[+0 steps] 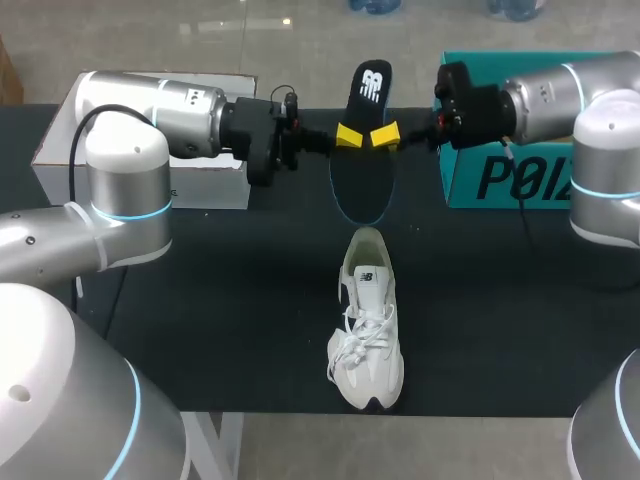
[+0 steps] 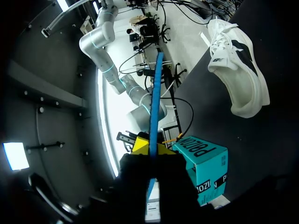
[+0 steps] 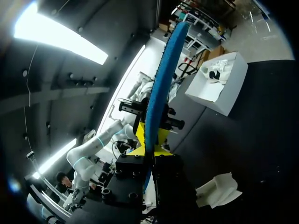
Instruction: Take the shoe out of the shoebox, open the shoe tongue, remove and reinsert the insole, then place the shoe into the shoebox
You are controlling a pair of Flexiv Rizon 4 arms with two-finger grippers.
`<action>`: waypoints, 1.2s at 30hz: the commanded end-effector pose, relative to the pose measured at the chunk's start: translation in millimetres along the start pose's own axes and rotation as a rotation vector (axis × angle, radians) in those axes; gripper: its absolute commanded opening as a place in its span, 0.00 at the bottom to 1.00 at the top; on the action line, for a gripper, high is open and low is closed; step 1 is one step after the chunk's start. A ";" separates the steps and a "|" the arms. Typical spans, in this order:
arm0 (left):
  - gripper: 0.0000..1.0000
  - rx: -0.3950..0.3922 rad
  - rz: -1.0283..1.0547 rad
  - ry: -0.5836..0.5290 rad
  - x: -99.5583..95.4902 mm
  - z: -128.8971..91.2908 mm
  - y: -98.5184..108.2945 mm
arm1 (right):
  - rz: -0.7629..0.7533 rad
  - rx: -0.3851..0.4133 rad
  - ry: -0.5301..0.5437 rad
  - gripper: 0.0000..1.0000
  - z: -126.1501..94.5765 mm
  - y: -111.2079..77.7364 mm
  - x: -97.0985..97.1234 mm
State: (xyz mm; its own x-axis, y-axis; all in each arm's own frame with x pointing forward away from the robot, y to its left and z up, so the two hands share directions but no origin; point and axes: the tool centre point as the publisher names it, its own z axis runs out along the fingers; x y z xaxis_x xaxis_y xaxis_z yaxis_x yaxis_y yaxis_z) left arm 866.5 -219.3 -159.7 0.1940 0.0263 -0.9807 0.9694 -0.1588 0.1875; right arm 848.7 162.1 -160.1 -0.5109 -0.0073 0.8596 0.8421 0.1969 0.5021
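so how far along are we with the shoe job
Done: the shoe lies out on the table, and the insole is out of it. In hand: the left gripper and right gripper both pinch the insole, held up in the air beyond the shoe. Left: slide the insole into the shoe, then box the shoe.

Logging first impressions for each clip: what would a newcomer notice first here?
First, the black, blue-edged insole held up over the middle of the table, between the yellow tips of the left gripper and the right gripper, which meet there from either side. Next, the white shoe lying alone nearer the robot, with a white box back left and a teal box back right.
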 end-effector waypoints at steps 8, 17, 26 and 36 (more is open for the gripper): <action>0.93 -0.002 0.002 0.000 1.5 0.2 0.8 | -0.022 -0.014 -0.013 0.00 0.0 -3.6 6.8; 1.00 0.128 -0.304 0.138 -8.1 -17.4 -8.4 | -0.027 0.024 -0.081 0.00 -8.9 -6.7 4.4; 1.00 0.183 -0.578 0.075 2.8 -54.4 -36.0 | -0.060 -0.002 -0.098 0.00 -20.0 -7.0 -0.3; 1.00 0.189 -0.581 0.078 3.6 -55.8 -37.5 | -0.061 0.017 -0.092 0.00 -20.5 -6.2 0.2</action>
State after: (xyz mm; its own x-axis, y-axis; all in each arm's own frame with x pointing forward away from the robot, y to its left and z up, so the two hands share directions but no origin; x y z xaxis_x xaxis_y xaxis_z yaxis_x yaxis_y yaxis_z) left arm 837.4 -156.6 -166.4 -0.3420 0.2296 -0.9112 0.8787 -0.2656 -0.3967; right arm 847.0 140.6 -161.4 -0.5763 0.0669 0.8145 0.8058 0.2131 0.5526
